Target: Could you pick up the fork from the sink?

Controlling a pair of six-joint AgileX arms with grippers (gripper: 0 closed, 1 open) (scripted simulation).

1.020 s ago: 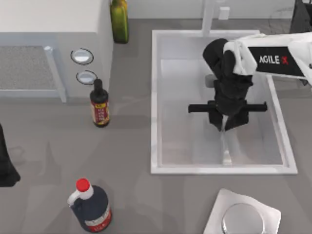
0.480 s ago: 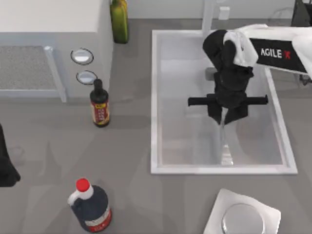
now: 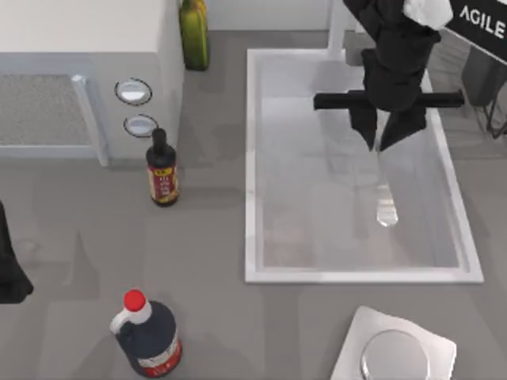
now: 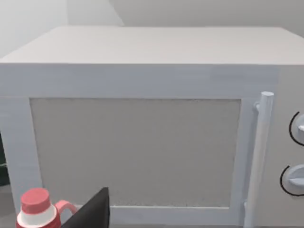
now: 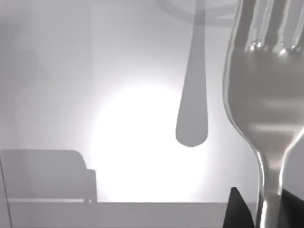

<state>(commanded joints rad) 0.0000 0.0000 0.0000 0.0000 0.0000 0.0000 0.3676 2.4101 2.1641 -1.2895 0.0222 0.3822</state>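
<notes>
My right gripper (image 3: 388, 145) hangs over the far half of the sink (image 3: 252, 158), shut on the fork (image 3: 386, 207). The slim silver fork is off the basin floor and reaches from the fingers toward the sink's front. In the right wrist view the fork (image 5: 266, 95) rises with its tines away from my right gripper (image 5: 266, 213), its neck pinched between the dark fingertips (image 5: 237, 211). Its shadow falls on the pale sink floor (image 5: 71, 95). My left arm (image 3: 9, 269) stays parked at the table's left edge.
A white faucet (image 3: 337, 28) stands at the sink's back rim. A white microwave (image 3: 79, 71) (image 4: 142, 142) fills the back left. A green bottle (image 3: 193, 32), a dark sauce bottle (image 3: 162, 170) and a red-capped jug (image 3: 146, 336) stand left of the sink. A square white plate (image 3: 356, 352) lies front right.
My right gripper has risen and moved toward the back of the sink, carrying the fork up off the basin floor. The left arm has not moved.
</notes>
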